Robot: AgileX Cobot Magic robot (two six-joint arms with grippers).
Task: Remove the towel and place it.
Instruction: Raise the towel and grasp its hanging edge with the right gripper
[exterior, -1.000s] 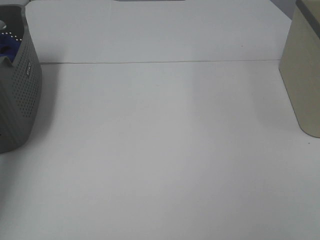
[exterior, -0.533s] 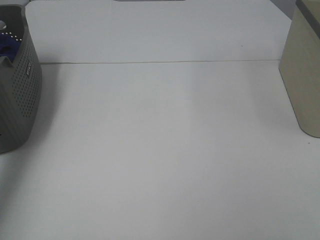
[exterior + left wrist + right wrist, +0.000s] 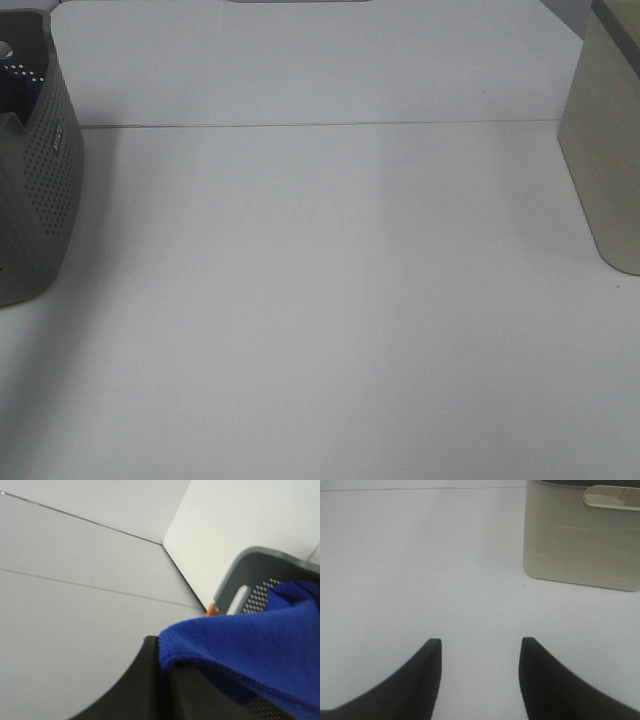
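Observation:
In the left wrist view the deep blue plush towel (image 3: pixel 250 655) drapes over the black fingers of my left gripper (image 3: pixel 161 647), which is shut on its hemmed edge. Behind it is the rim of the grey perforated basket (image 3: pixel 240 562). In the exterior high view the grey basket (image 3: pixel 45 190) stands at the far left edge, with only a sliver of blue towel (image 3: pixel 20 74) showing inside; neither arm appears there. My right gripper (image 3: pixel 480 645) hovers open over bare white table, nothing between its fingers.
A beige basket (image 3: pixel 605 150) stands at the right edge of the table and also appears in the right wrist view as the beige basket (image 3: pixel 580 540), ahead of the right gripper. A seam line (image 3: pixel 320 124) crosses the white tabletop. An orange clip (image 3: pixel 214 610) sits by the grey basket's handle slot.
In the exterior high view the blue patch visible inside the grey basket has shrunk. My left gripper has risen with the towel; nothing else has moved.

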